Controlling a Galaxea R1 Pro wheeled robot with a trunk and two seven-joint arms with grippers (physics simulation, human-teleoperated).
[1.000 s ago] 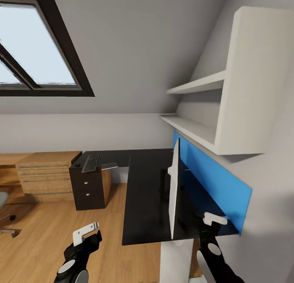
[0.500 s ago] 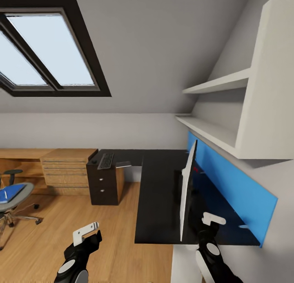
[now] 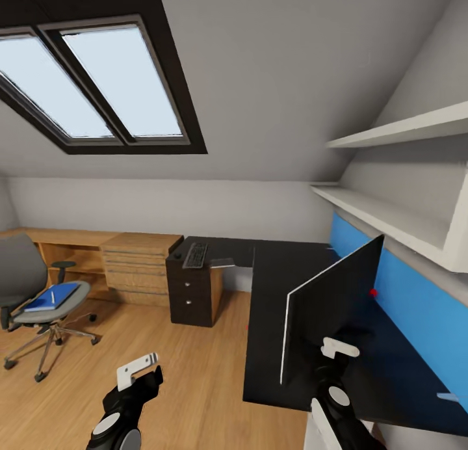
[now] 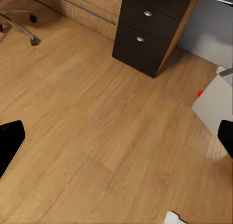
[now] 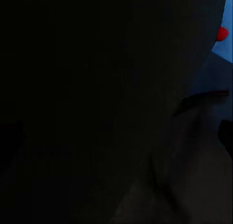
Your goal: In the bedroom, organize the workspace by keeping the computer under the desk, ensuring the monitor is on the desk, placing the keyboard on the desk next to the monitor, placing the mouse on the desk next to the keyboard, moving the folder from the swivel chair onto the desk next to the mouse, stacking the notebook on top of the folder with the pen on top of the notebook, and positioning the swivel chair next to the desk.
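The left gripper (image 3: 138,368) is hanging low at about seven o'clock in the head view, over bare wood floor (image 4: 97,136); in the left wrist view its dark fingertips (image 4: 9,144) are sitting at opposite edges of the picture, so the jaws are standing apart with nothing between them. The right gripper (image 3: 339,350) is hovering at about five o'clock, close against the monitor (image 3: 328,307); whether it is apart or together cannot be told, since its wrist view is almost wholly dark.

The monitor is standing on the desk (image 3: 273,346), its screen facing the camera at an angle, the blue wall panel (image 3: 403,307) running behind it. At about eleven o'clock from the monitor, the keyboard (image 3: 195,255) is lying on the far wing of the desk, above the drawers (image 4: 150,29). Well apart at nine o'clock, the swivel chair (image 3: 39,294) is standing on the floor, carrying the folder (image 3: 53,297) on its seat, with the pen (image 3: 52,296) lying on top.
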